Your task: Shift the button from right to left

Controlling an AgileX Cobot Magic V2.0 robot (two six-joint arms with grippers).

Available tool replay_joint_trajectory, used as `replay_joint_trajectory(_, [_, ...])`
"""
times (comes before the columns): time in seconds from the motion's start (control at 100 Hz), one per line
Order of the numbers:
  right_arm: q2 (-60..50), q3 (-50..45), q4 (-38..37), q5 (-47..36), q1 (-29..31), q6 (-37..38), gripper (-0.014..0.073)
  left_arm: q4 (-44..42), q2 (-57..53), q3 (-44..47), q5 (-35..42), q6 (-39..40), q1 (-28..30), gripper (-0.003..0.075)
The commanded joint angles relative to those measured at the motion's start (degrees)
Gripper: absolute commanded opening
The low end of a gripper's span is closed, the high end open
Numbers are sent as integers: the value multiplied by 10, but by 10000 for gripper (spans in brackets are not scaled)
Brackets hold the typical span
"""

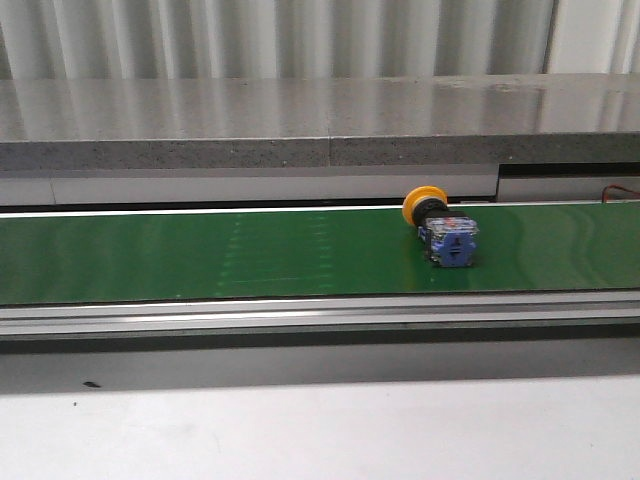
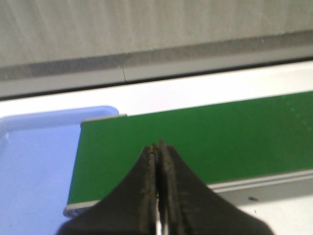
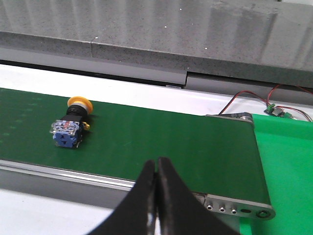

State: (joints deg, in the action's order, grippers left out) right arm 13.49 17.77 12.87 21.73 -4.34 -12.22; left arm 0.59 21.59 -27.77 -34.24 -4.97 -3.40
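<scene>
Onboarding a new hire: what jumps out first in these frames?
The button, yellow cap and blue body, lying on its side on the green conveyor belt, right of centre. A pale blue tray sits at the belt's left end. Both pincers, left and right, are shut and hold nothing.

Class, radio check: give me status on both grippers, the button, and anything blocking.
Left gripper shut, empty. Right gripper shut, empty. Button lying on green belt, right of centre, untouched. Nothing in the way.

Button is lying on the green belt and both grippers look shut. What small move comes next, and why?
Probably open the left gripper first. It is shut, apart from the button, which lies on its side on the belt in the right wrist's view. The left gripper sees only bare belt.
</scene>
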Motion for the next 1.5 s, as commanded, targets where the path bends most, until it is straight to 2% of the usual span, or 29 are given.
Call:
replay_joint_trajectory(0.0, [5,15,7,-49,-1,-5,-60,12,61,-49,-3,6,-4,-20])
replay_joint_trajectory(0.1, [5,15,7,-49,-1,-5,-60,12,116,-79,-30,6,-4,-10])
replay_joint_trajectory(0.15, [5,15,7,-49,-1,-5,-60,14,141,-92,-42,1,-4,34])
replay_joint_trajectory(0.22, [5,15,7,-49,-1,-5,-60,15,172,-107,-50,0,-5,156])
replay_joint_trajectory(0.37, [5,15,7,-49,-1,-5,-60,15,209,-118,-36,0,-5,552])
replay_joint_trajectory(0.41, [5,15,7,-49,-1,-5,-60,15,214,-118,-23,0,-5,619])
replay_joint_trajectory(0.46, [5,15,7,-49,-1,-5,-60,14,219,-118,-11,0,-5,655])
replay_joint_trajectory(0.57, [5,15,7,-49,-1,-5,-60,18,226,-116,21,0,-5,652])
replay_joint_trajectory(0.68, [5,15,7,-49,-1,-5,-60,74,233,-119,45,0,-5,631])
replay_joint_trajectory(0.8, [5,15,7,-49,-1,-5,-60,136,268,-142,4,-1,-6,629])
replay_joint_trajectory(0.91, [5,15,7,-49,-1,-5,-60,217,317,-168,-39,-53,-15,629])
replay_joint_trajectory(1.05, [5,15,7,-49,-1,-5,-60,308,374,-194,-50,-86,-49,629])
replay_joint_trajectory(1.49, [5,15,7,-49,-1,-5,-60,320,571,-306,-59,-33,-194,629])
